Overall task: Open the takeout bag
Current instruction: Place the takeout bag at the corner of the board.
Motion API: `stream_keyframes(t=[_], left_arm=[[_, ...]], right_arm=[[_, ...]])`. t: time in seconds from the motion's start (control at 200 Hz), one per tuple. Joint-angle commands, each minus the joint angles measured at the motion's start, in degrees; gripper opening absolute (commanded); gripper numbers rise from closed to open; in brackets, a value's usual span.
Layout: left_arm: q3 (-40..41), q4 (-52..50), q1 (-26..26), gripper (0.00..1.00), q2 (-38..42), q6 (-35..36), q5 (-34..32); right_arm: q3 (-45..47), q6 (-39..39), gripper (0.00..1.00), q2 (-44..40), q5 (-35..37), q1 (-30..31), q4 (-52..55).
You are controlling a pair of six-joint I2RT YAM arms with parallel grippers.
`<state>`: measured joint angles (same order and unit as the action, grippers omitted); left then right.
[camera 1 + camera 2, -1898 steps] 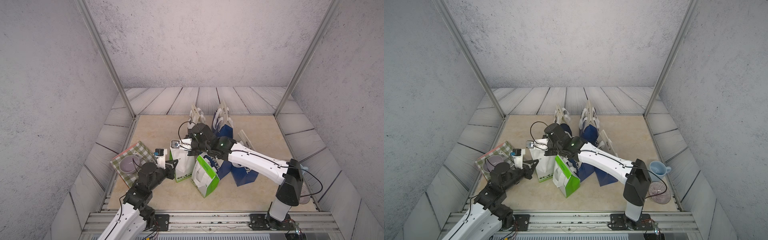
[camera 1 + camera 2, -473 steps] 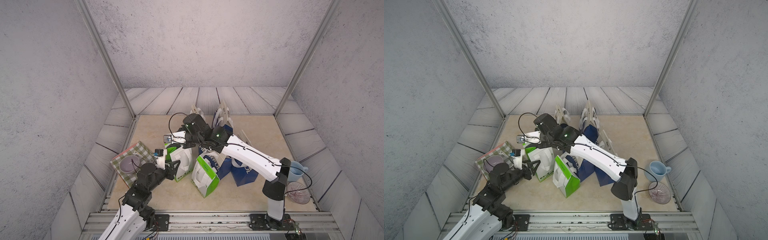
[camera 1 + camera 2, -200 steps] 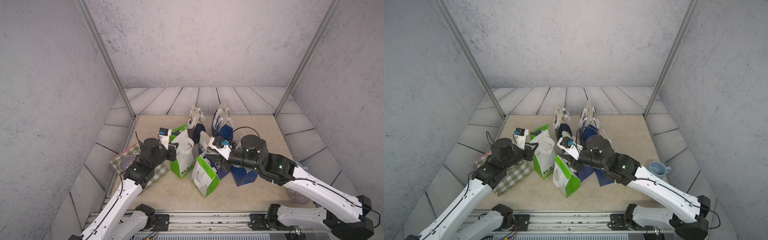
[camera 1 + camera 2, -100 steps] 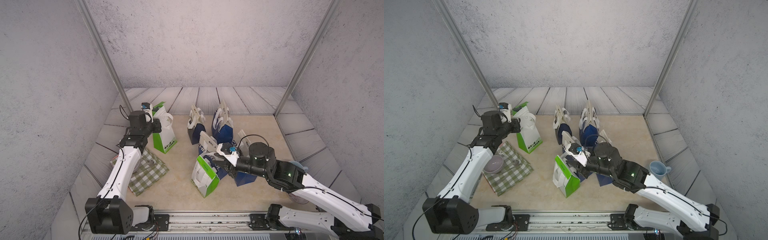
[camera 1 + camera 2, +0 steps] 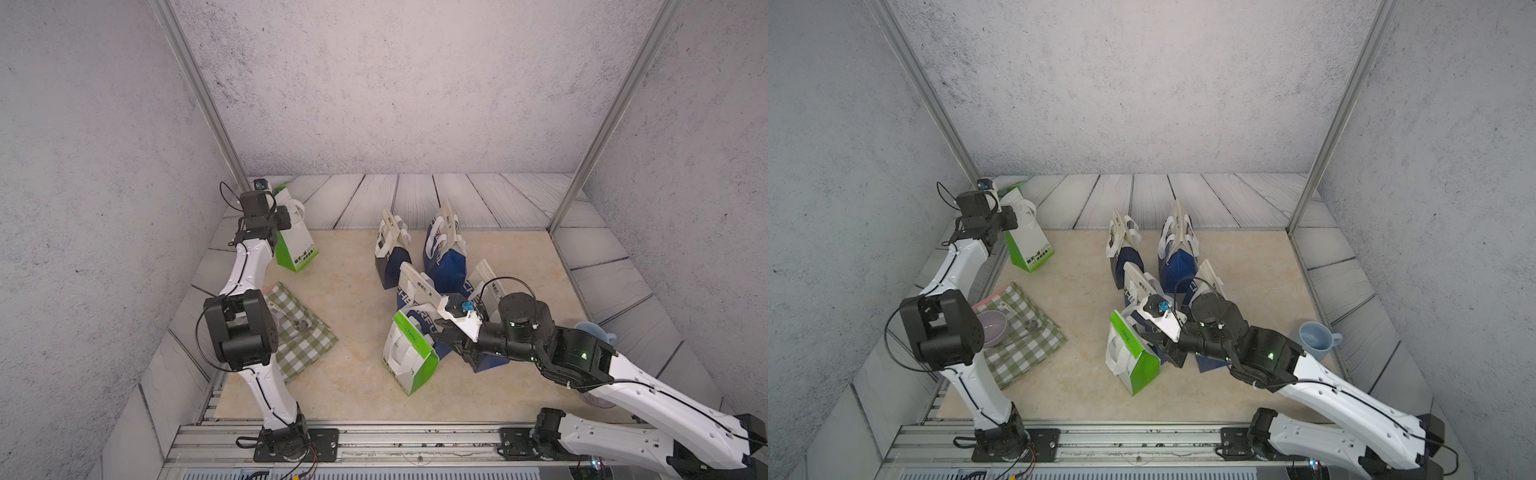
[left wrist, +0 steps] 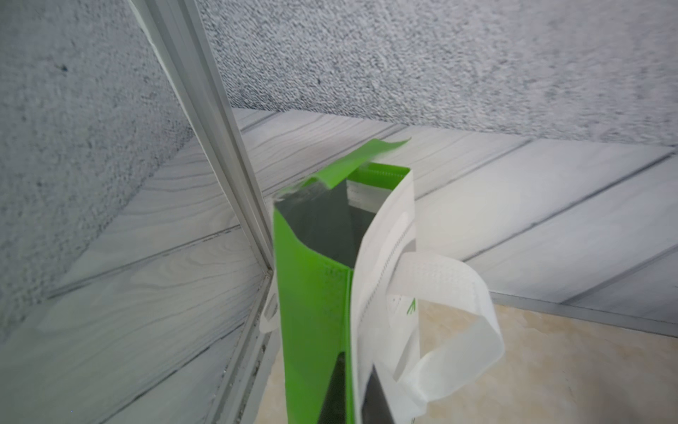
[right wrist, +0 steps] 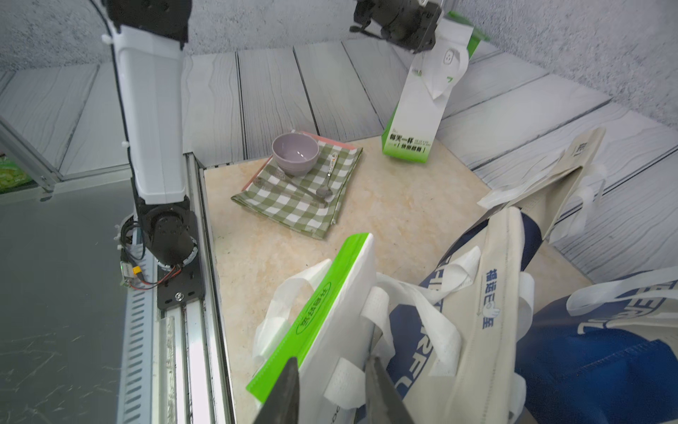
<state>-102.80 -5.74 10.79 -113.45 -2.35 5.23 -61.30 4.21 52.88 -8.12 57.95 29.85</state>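
Note:
A green and white takeout bag [image 5: 297,245] [image 5: 1027,241] hangs tilted at the table's far left corner, beside the metal post. My left gripper [image 5: 279,225] [image 5: 1005,226] is shut on its upper edge. In the left wrist view the bag's [image 6: 315,312] mouth gapes and its green flap stands up. My left gripper [image 6: 357,398] pinches the bag's corner seam there. A second green and white bag [image 5: 409,357] [image 7: 330,312] stands closed at the front centre. My right gripper [image 5: 440,334] [image 7: 332,389] is open, its fingers in the air above and beside that bag, with nothing between them.
Several blue and beige bags [image 5: 444,253] crowd behind the right gripper. A checked cloth [image 5: 305,345] with a lilac bowl [image 5: 990,328] and a spoon [image 7: 324,183] lies front left. A blue cup [image 5: 1316,336] stands at the right. Slanted wood-grain panels ring the table.
My left arm has carried the takeout bag from the table's middle to the far left corner. My right arm has drawn back and risen a little over the front green bag.

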Motion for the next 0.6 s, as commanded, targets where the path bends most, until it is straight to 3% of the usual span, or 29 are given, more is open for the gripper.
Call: stream_keyframes(t=[0.0,0.18,0.405,0.595], left_arm=[[-9.26,8.54,1.24,0.00,-2.82,2.39,-2.43],[-16.54,9.83,1.78,0.00,-10.97,4.81,-5.77],[-8.96,15.61,2.53,0.00,-13.14,0.50,-2.39],[-8.88,13.75,2.62,0.00,-14.67,-2.89,1.13]], right_arm=[[-0.75,-1.23,0.31,-0.83,-0.57,0.03,4.86],[-0.84,-1.40,0.31,-0.51,0.54,0.05,5.75],[-1.34,-0.65,0.31,2.38,0.74,0.04,4.14],[-2.72,0.14,0.31,4.72,0.76,0.03,3.09]])
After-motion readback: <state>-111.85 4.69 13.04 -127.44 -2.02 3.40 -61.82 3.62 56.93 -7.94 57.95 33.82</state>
